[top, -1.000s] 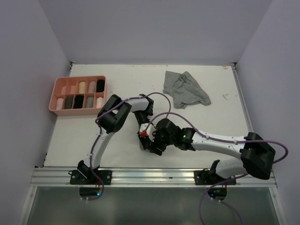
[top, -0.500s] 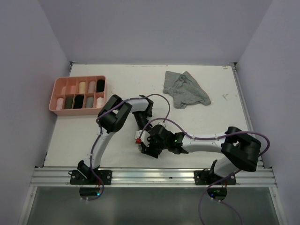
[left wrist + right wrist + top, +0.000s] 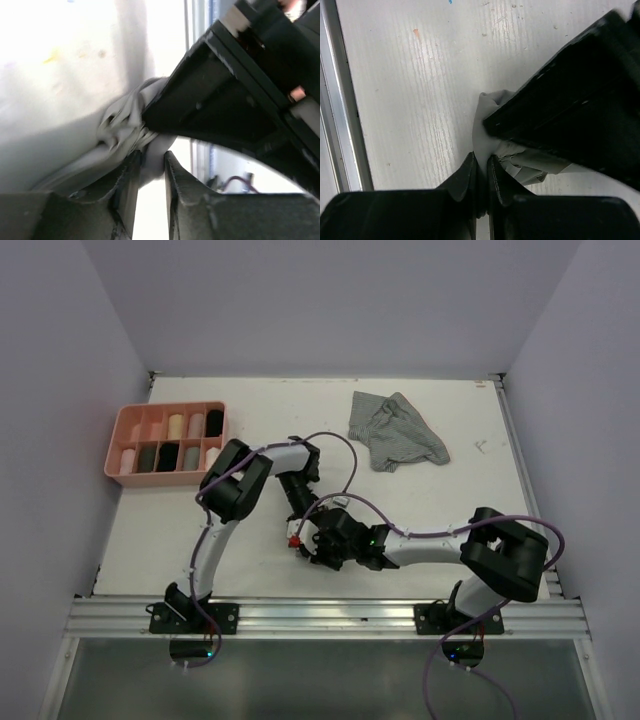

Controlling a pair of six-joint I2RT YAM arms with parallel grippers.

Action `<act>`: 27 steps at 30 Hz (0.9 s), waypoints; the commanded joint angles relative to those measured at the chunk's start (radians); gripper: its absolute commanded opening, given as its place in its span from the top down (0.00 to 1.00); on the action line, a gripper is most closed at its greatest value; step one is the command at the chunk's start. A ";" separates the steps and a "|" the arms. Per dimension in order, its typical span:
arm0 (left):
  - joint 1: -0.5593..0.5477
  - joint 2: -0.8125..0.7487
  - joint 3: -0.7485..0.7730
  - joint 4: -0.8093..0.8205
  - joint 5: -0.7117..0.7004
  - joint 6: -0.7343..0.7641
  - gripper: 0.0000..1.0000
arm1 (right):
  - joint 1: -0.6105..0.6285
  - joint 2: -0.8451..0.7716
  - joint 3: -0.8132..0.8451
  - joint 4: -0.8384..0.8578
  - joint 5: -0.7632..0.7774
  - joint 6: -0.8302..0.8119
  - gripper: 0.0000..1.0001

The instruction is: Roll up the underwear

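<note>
**Two pinches on one pale bundle**

Judging by both grippers meeting on one small bundle, looks like a regrip partway through the rolling. Rely on the right gripper (image 3: 481,159), clamped on the pale garment (image 3: 487,117) with fingers all but together on a fold, at the lower middle of the right wrist view. Treat the left gripper (image 3: 152,159) with care: stands a little apart at the bottom of the left wrist view, with a fold of the same cloth in the gap. Cannot tell whether pressing that fold or merely flanking it. Avoid drawing the two pinches away from each other, or risk dragging the roll open. Better to stay low over the table (image 3: 180,525) and turn the cloth over itself in short tucks. Mind a collision too, given the black gripper bodies crowding each other in both wrist views.

Looks pale grey-white, thin and soft, bunched into tight creases at the pinch, with a looser flap trailing along the table. Lies at the lower middle of the top view, almost wholly hidden there under the meeting grippers. Seems limp enough to slacken once released. Cannot tell how far rolled.

Leave the striped underwear (image 3: 395,430) for later: heaped unrolled at the upper right of the top view, well apart from both grippers. Note the pink tray (image 3: 170,406) at the upper left, holding small rolls in several compartments.
</note>
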 commanded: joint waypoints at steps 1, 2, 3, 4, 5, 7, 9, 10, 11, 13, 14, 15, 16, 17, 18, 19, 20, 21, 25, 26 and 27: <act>0.074 -0.105 0.033 0.207 -0.073 0.030 0.68 | 0.007 0.027 0.006 -0.031 -0.076 0.033 1.00; 0.087 -0.121 0.044 0.209 -0.073 0.019 0.66 | 0.006 0.030 0.007 -0.036 -0.088 0.042 1.00; 0.109 -0.150 0.055 0.209 -0.072 0.007 0.66 | 0.007 0.033 0.010 -0.041 -0.103 0.046 1.00; 0.120 -0.163 0.081 0.207 -0.072 -0.002 0.65 | 0.007 0.041 0.010 -0.047 -0.109 0.059 1.00; 0.134 -0.174 0.095 0.207 -0.070 -0.011 0.64 | 0.007 0.041 0.012 -0.050 -0.116 0.065 1.00; 0.177 -0.205 0.130 0.209 -0.058 -0.030 0.64 | 0.004 0.041 0.004 -0.044 -0.125 0.088 1.00; 0.229 -0.235 0.144 0.209 -0.040 -0.045 0.64 | -0.010 0.035 -0.006 -0.035 -0.155 0.111 1.00; 0.248 -0.254 0.126 0.229 -0.006 -0.047 0.61 | -0.020 0.040 -0.008 -0.022 -0.177 0.138 1.00; 0.292 -0.278 0.098 0.256 0.013 -0.068 0.58 | -0.045 0.044 -0.011 -0.013 -0.197 0.155 1.00; 0.333 -0.380 -0.027 0.360 0.040 -0.079 0.57 | -0.085 0.072 -0.010 0.001 -0.266 0.195 1.00; 0.369 -0.460 -0.078 0.406 0.042 -0.094 0.57 | -0.095 0.084 0.006 0.001 -0.284 0.207 1.00; 0.387 -0.505 -0.189 0.463 0.043 -0.114 0.57 | -0.109 0.101 0.013 0.002 -0.312 0.220 1.00; 0.404 -0.547 -0.243 0.570 0.048 -0.133 0.56 | -0.138 0.125 0.019 0.011 -0.361 0.261 1.00; 0.435 -0.590 -0.293 0.627 0.043 -0.186 0.56 | -0.152 0.138 0.021 0.030 -0.385 0.278 1.00; 0.449 -0.666 -0.339 0.681 0.040 -0.215 0.56 | -0.164 0.145 0.017 0.048 -0.402 0.296 1.00; 0.458 -0.703 -0.424 0.780 0.031 -0.244 0.56 | -0.186 0.155 0.016 0.076 -0.418 0.327 1.00; 0.478 -0.783 -0.468 0.828 0.030 -0.283 0.56 | -0.197 0.179 0.018 0.082 -0.451 0.339 1.00; 0.485 -0.827 -0.509 0.865 0.022 -0.289 0.56 | -0.206 0.191 0.027 0.088 -0.468 0.353 1.00; 0.484 -1.051 -0.765 1.026 -0.003 -0.237 0.54 | -0.267 0.257 0.046 0.123 -0.560 0.435 1.00; 0.478 -1.117 -0.794 1.025 -0.001 -0.169 0.53 | -0.278 0.273 0.061 0.123 -0.577 0.447 1.00; 0.467 -1.144 -0.848 1.008 -0.009 -0.132 0.53 | -0.286 0.311 0.069 0.131 -0.617 0.470 1.00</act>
